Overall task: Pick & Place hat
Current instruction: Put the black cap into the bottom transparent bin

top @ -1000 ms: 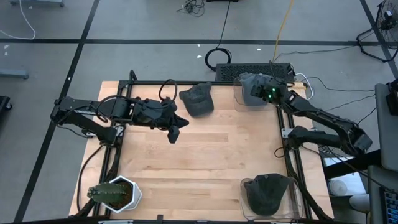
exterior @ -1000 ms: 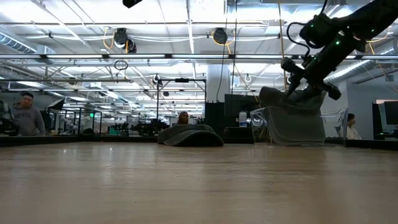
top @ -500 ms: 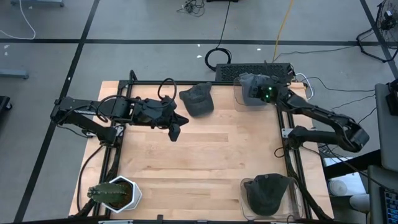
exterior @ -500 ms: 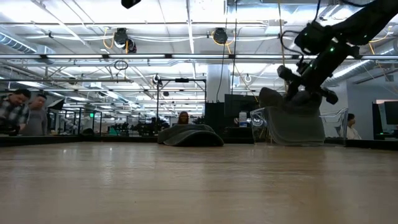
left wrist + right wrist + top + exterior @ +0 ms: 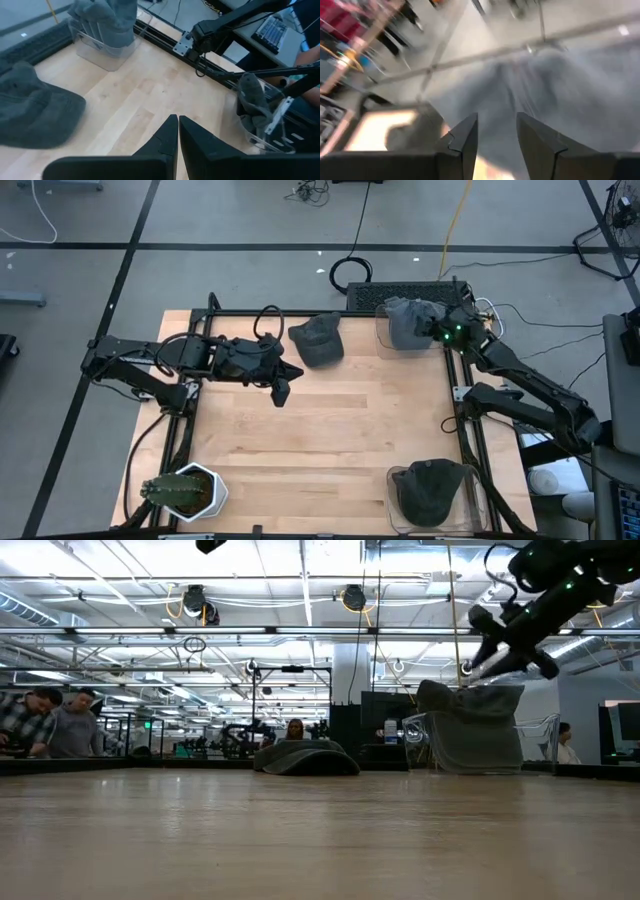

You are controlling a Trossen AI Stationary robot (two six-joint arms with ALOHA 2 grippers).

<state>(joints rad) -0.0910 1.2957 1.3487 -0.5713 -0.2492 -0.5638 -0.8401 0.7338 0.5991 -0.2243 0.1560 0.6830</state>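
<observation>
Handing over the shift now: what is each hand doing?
Left hand: closed, empty, over the table.
Right hand: open, empty, above the hat in the bin.

Right end effector [image 5: 447, 333] pulled back off hat [image 5: 404, 323], jaws parted, empty.

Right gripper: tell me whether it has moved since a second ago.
Yes. In the high view the right gripper has pulled back off the hat in the clear bin, toward the table's right edge.

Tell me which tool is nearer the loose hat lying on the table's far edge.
Left. The left tool hangs just beside the loose hat; the right tool is farther off, over the clear bin holding another hat.
</observation>
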